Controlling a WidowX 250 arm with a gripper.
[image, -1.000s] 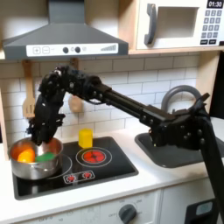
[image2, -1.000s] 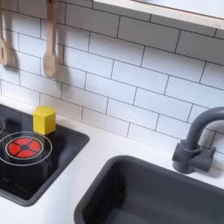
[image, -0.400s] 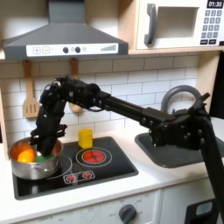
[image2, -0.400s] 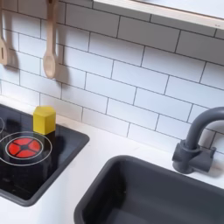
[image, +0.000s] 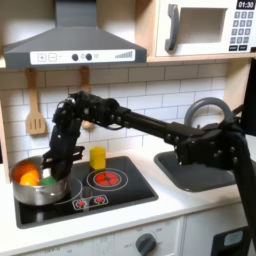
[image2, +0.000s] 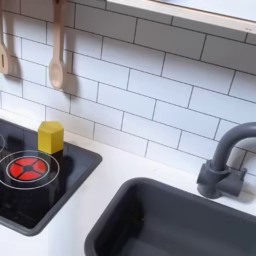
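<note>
So the gripper (image: 52, 172) is down inside the metal pot (image: 40, 187) sitting on the front left corner of the stove (image: 110, 197) in the first exterior view. It's right at the rim, with its tip over the green thing (image: 52, 180) in the pot, and an orange thing (image: 30, 176) lies just beside that toward the first exterior view's left. Can't honestly tell how far apart the fingers are or whether they've got hold of anything, since it's all dark against the pot.

My read is the arm is at the reach-into-the-pot stage, working on the pot itself, to move it by its rim. Whatever comes next looks like it needs a careful sideways motion so the fingers keep the pot's rim and drag the pot to the right across the stove.

The yellow block (image2: 50, 136) stands at the back edge of the stove, near the red burner (image2: 25, 167), well clear of the arm. Wooden spoons (image2: 58, 45) hang on the tile wall above.

Writing: the microwave (image: 205, 26) clock in the upper right reads 01:30. The keypad under it is too small to read. No brand names that I can make out.
</note>
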